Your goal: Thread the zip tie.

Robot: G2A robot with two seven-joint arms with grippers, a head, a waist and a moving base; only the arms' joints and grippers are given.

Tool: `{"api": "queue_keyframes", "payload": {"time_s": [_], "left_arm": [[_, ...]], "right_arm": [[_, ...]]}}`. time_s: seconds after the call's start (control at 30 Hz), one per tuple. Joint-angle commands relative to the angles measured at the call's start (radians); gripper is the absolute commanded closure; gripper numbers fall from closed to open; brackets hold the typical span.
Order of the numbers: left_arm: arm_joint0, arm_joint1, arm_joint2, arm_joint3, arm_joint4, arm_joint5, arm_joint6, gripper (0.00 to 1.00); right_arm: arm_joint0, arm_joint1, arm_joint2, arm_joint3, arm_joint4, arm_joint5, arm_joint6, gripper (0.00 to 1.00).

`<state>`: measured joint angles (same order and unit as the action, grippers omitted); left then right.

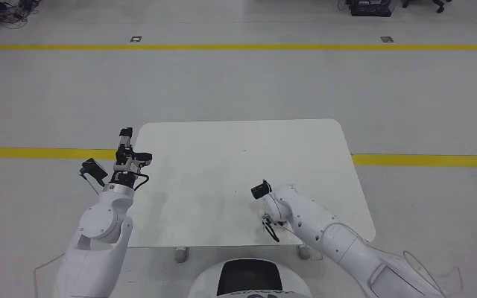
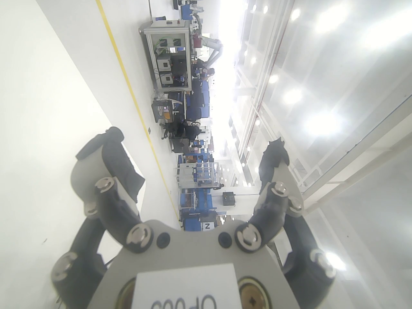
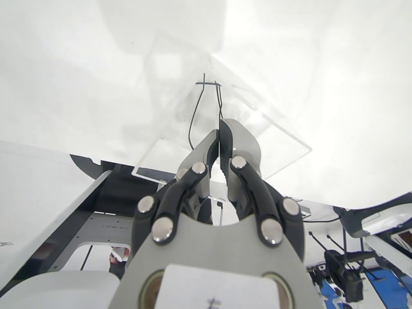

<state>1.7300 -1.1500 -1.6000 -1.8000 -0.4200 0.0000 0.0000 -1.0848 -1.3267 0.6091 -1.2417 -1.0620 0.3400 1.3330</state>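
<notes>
Floor (image 1: 238, 82), pale and crossed by yellow lines (image 1: 223, 47), surrounds the white surface (image 1: 246, 149). My left jaws, spread and empty, hang at the surface's left edge. My right jaws, by its near edge, are clenched on the black zip tie (image 3: 207, 84), bent into a loop. I judge it light, springy and slippery, best gripped near the tail tip.

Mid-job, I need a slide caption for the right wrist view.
Right gripper shut on one strand of a thin black looped zip tie, with a clear panel behind it.
</notes>
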Motion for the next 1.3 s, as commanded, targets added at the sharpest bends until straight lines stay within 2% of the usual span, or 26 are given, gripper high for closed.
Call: {"api": "queue_keyframes", "payload": {"time_s": [0.0,0.2,0.3,0.57,0.77,0.83,0.87,1.2,1.27], "left_arm": [[0.0,0.0,0.0,0.0,0.0,0.0,0.0,0.0],[0.0,0.0,0.0,0.0,0.0,0.0,0.0,0.0],[0.0,0.0,0.0,0.0,0.0,0.0,0.0,0.0],[0.0,0.0,0.0,0.0,0.0,0.0,0.0,0.0],[0.0,0.0,0.0,0.0,0.0,0.0,0.0,0.0],[0.0,0.0,0.0,0.0,0.0,0.0,0.0,0.0],[0.0,0.0,0.0,0.0,0.0,0.0,0.0,0.0],[0.0,0.0,0.0,0.0,0.0,0.0,0.0,0.0],[0.0,0.0,0.0,0.0,0.0,0.0,0.0,0.0]], "right_arm": [[-0.004,0.0,0.009,-0.009,-0.01,0.0,0.005,1.0],[-0.034,0.015,0.066,-0.08,-0.03,-0.001,0.013,1.0],[-0.067,0.035,0.131,-0.132,-0.007,-0.035,0.002,1.0],[-0.204,0.099,0.355,-0.271,0.101,-0.166,-0.064,1.0],[-0.317,0.13,0.518,-0.335,0.268,-0.271,-0.158,1.0],[-0.352,0.137,0.567,-0.345,0.354,-0.338,-0.208,1.0],[-0.357,0.138,0.573,-0.344,0.366,-0.351,-0.216,1.0],[-0.357,0.138,0.573,-0.344,0.366,-0.351,-0.216,1.0],[-0.365,0.137,0.591,-0.316,0.475,-0.395,-0.234,1.0]]}}
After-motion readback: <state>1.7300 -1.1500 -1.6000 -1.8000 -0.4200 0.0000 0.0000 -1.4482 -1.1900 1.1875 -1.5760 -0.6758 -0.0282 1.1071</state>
